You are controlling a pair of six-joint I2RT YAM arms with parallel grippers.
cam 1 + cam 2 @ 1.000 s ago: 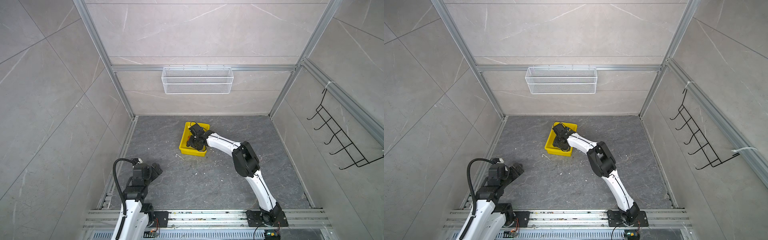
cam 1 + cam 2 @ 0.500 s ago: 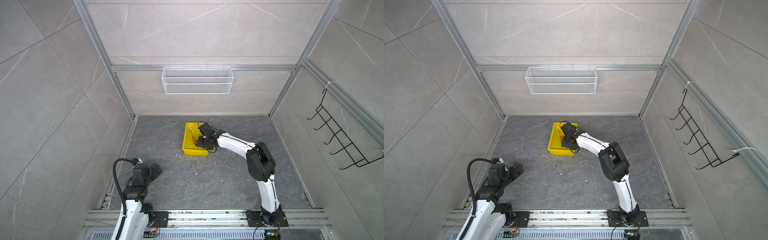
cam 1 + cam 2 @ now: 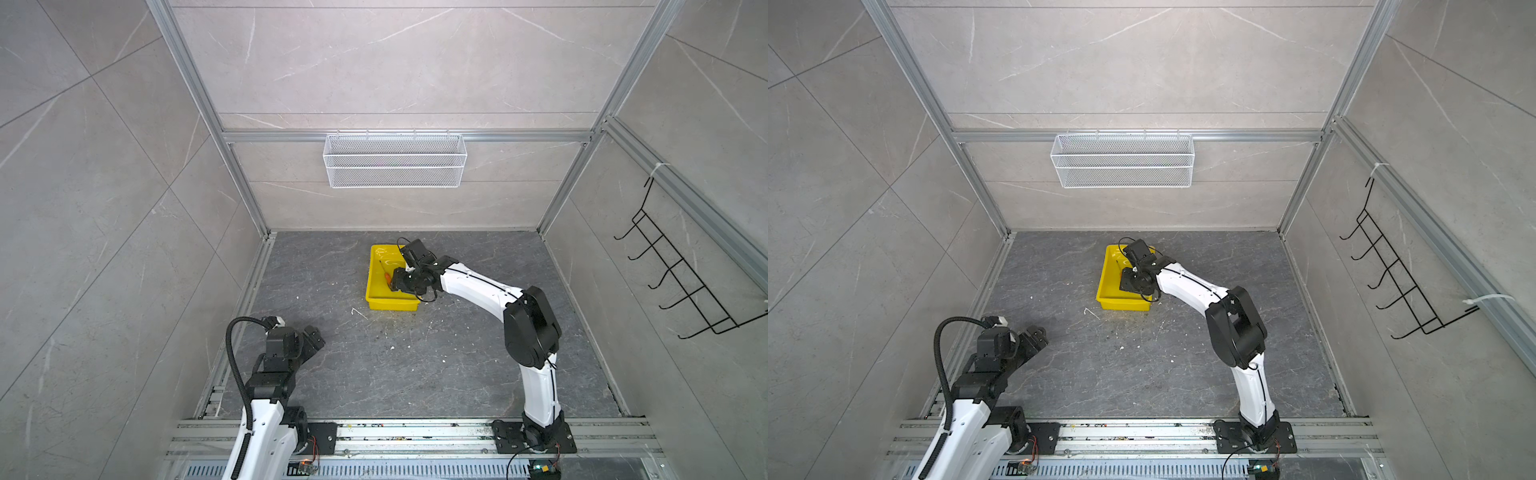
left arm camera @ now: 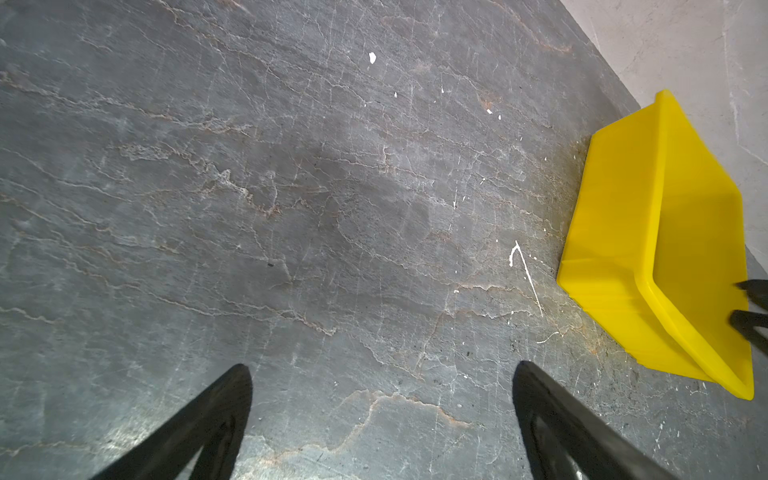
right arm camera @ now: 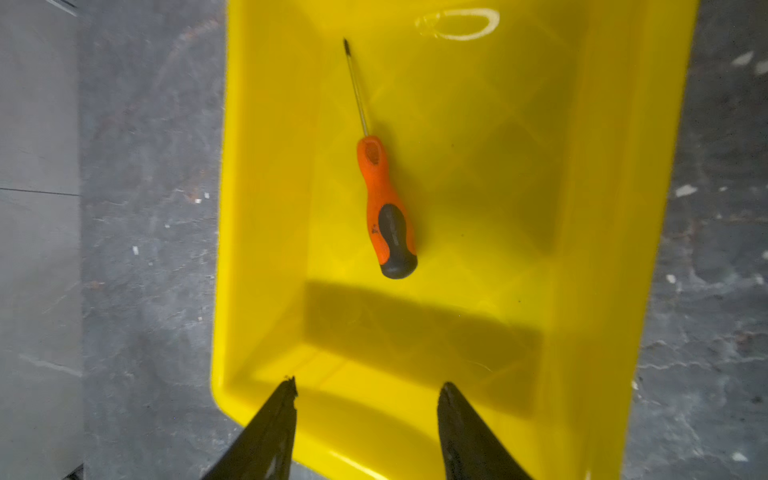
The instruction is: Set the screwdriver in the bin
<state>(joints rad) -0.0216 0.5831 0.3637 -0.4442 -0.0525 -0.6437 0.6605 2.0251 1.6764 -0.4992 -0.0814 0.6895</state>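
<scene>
The screwdriver (image 5: 384, 208), with an orange handle, a black end and a thin shaft, lies flat on the floor of the yellow bin (image 5: 270, 208), touched by nothing. In a top view its orange handle (image 3: 387, 276) shows just left of my right gripper (image 3: 395, 286). That gripper (image 5: 368, 382) hovers open and empty over the bin's near end wall. The bin (image 3: 390, 304) (image 3: 1121, 305) sits mid-floor toward the back. My left gripper (image 3: 316, 334) (image 4: 380, 365) stays open and empty low over the floor at front left, with the bin (image 4: 615, 232) well off to one side.
A white wire basket (image 3: 395, 162) hangs on the back wall. A black hook rack (image 3: 681, 282) is fixed to the right wall. White scraps (image 3: 358, 311) lie on the grey floor before the bin. Aluminium rails run along the front edge.
The right arm's elbow swung to the right and its gripper shifted from the bin's left part toward its near right. The screwdriver now shows lying in the bin. The left arm is still.
</scene>
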